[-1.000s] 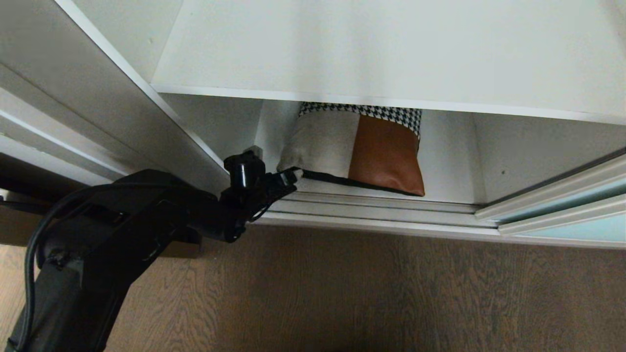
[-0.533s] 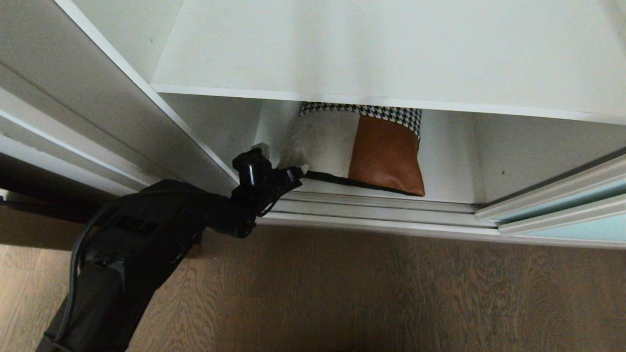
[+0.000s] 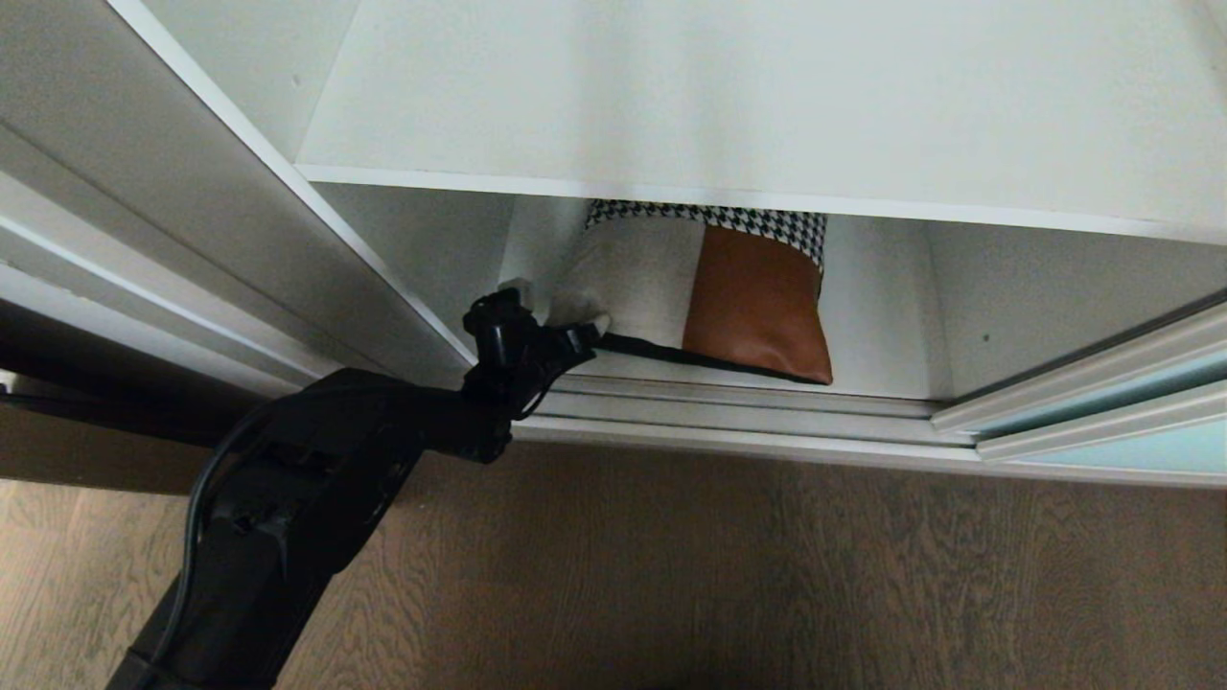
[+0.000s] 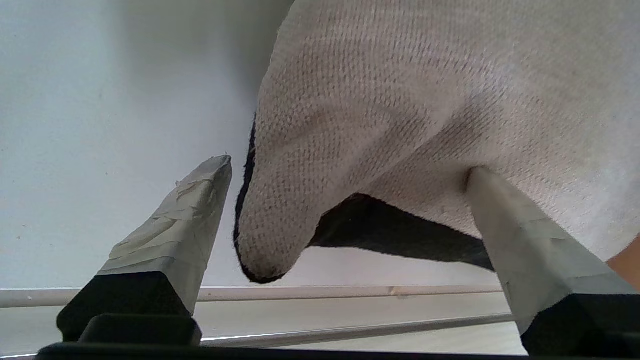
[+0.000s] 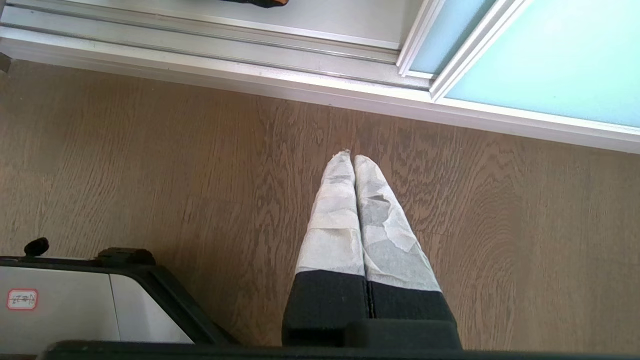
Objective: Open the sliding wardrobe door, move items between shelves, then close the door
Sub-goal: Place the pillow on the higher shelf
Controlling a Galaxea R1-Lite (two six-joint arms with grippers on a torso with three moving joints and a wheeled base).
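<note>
Left arm has pushed in toward the cushion (image 3: 705, 297) on the bottom shelf (image 3: 882, 369). Left gripper (image 4: 345, 200) fingers spread, straddling its beige corner. Soft, light, squashy; pinch that corner deep. Right gripper (image 5: 354, 165) pressed together over the floor (image 5: 150, 165).

Grey-brown wood-grain floor (image 3: 767, 575) is stretching across the foreground, meeting the silver-white bottom track (image 3: 748, 407) of the wardrobe. A white side panel (image 3: 192, 192) of the wardrobe is rising at the left, and soft even light is falling over everything.
</note>
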